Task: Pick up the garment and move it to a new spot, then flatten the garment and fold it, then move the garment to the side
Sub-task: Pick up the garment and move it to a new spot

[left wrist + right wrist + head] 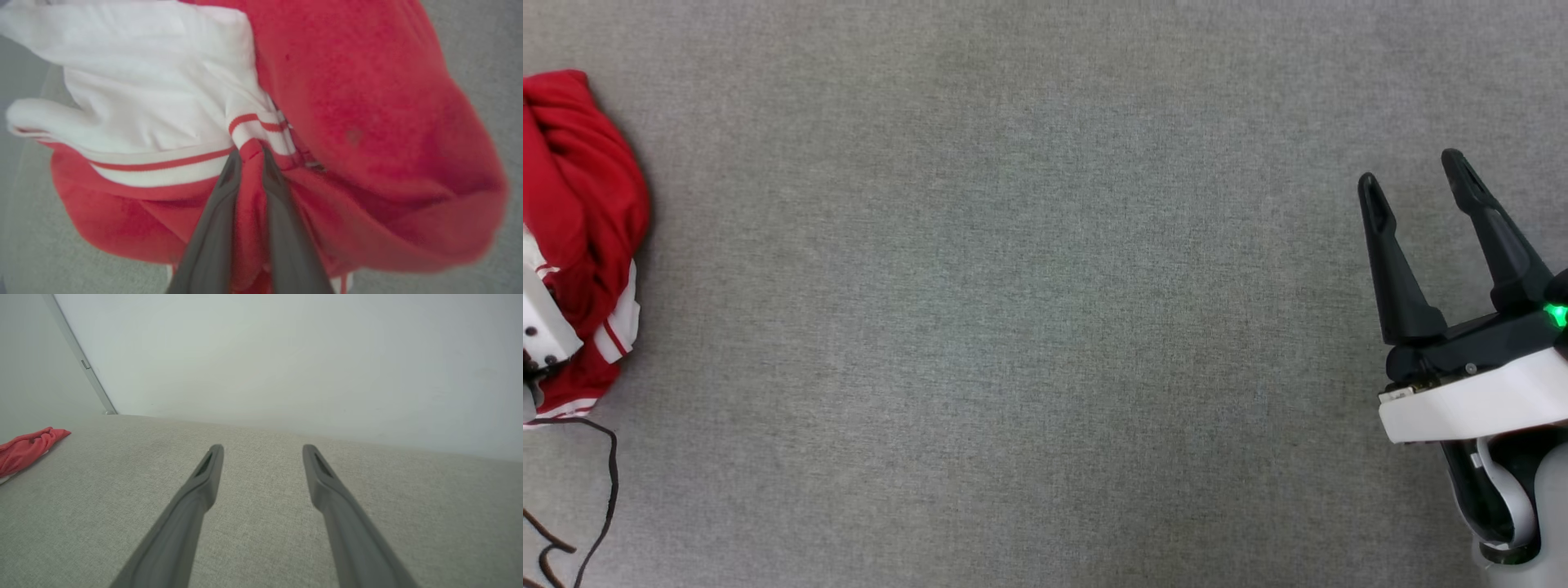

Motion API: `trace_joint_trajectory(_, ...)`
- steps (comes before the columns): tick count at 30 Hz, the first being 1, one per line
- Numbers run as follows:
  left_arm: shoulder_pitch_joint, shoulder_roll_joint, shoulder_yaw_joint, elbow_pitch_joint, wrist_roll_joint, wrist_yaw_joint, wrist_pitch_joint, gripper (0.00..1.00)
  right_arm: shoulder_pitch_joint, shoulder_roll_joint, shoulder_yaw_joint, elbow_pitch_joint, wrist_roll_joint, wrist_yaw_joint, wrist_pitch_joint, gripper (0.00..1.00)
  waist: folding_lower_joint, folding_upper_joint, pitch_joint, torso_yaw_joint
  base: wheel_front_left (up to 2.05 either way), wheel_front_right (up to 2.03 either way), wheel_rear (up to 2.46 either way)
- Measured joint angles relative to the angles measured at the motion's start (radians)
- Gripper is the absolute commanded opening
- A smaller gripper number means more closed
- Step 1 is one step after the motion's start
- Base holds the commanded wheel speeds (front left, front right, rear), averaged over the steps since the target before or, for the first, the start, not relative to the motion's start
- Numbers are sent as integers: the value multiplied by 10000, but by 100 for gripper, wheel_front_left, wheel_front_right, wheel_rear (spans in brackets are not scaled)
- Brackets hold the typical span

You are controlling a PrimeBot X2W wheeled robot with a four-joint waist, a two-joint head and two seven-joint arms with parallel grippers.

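The garment (584, 204) lies bunched at the far left edge of the grey fabric surface (1029, 310). It is bright red with white panels and red-and-white stripe trim. In the left wrist view my left gripper (251, 157) is shut on a raised red fold of the garment (367, 102), one dark finger on each side of the cloth. Part of my pale left wrist (543, 322) overlaps the garment's lower half. My right gripper (1411, 173) hovers open far to the right with nothing between its fingers. From my right gripper (263, 451) the garment (28, 447) is a small red heap at the far left.
A black cable (605, 490) trails across the surface below the garment at the lower left. A pale wall (286, 355) rises behind the surface's far edge, with a metal strip (81, 361) running up its left corner.
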Motion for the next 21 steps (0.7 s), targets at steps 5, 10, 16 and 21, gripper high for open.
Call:
trace_joint_trajectory(5, 151, 84, -119, -566, 583, 228, -1377, 0, 43, 58, -21, 4, -63, 0, 25, 100, 0, 0, -428, 81, 0, 0, 0)
trace_joint_trajectory(10, 145, 50, -113, -1045, 903, 359, -2903, 0, 204, 199, -82, 67, -79, 0, -58, 100, -1, 0, -993, 145, 0, 0, 0)
trace_joint_trajectory(16, 111, -215, -169, -1509, 1164, 299, -4922, 0, 643, 476, -293, 245, -107, 0, -113, 100, -1, 0, -1816, 193, 0, 0, 0)
trace_joint_trajectory(21, 232, -708, -399, -1718, 1325, 293, -6203, 0, 1140, 752, -485, 416, -107, 0, -215, 100, -1, 0, -2591, 171, 0, 0, 0)
